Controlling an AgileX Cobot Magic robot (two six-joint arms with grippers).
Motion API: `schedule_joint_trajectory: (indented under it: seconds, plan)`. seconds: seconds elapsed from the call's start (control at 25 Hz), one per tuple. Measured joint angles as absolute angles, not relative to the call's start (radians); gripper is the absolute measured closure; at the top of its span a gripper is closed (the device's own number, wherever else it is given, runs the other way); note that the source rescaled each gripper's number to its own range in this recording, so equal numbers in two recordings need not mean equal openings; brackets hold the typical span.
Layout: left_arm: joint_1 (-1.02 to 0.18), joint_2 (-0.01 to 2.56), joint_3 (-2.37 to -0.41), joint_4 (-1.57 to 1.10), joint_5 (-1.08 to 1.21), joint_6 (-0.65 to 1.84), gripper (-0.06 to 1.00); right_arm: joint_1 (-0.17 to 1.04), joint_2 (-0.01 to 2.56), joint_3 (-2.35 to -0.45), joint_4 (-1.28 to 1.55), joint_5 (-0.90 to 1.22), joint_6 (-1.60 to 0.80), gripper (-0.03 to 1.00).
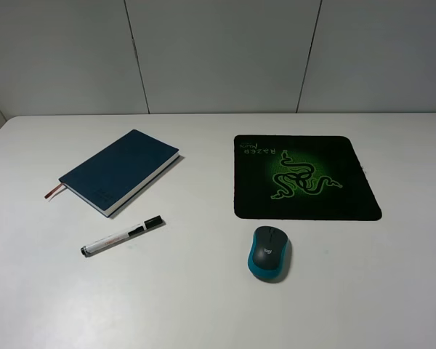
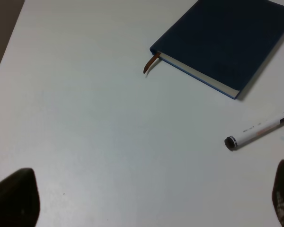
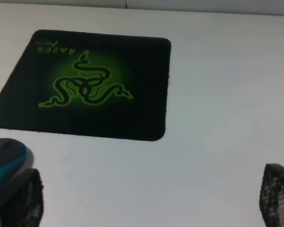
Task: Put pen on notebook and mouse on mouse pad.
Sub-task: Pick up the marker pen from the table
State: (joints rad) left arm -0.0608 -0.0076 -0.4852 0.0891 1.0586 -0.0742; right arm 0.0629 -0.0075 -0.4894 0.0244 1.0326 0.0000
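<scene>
Nothing was grasped: the pen (image 1: 122, 236) lay on the table (image 1: 203, 313) at the lower left of the high view, just below the notebook (image 1: 120, 171). The mouse (image 1: 269, 252) lay at lower centre, just below the mouse pad (image 1: 305, 178) and not on it. The left tool (image 2: 149, 198) and the right tool (image 3: 147, 198) were both spread wide and empty, hovering above the table. In my judgement, the left tool should cross the pen's thin body and pinch near its middle, and the right should close on the mouse's teal sides.
</scene>
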Motion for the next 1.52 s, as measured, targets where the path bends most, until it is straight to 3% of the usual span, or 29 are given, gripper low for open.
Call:
schedule_joint_trajectory:
  seconds: [0.96,1.52]
  plan:
    - [-0.061,-0.008,-0.492,0.089,1.069,-0.074,-0.04,0.063,-0.008,-0.489,0.024,1.033,0.0,-0.03]
    - [-0.061,0.348,-0.783,0.085,1.18,-0.022,-0.04,0.063,-0.008,-0.489,0.024,1.033,0.0,-0.03]
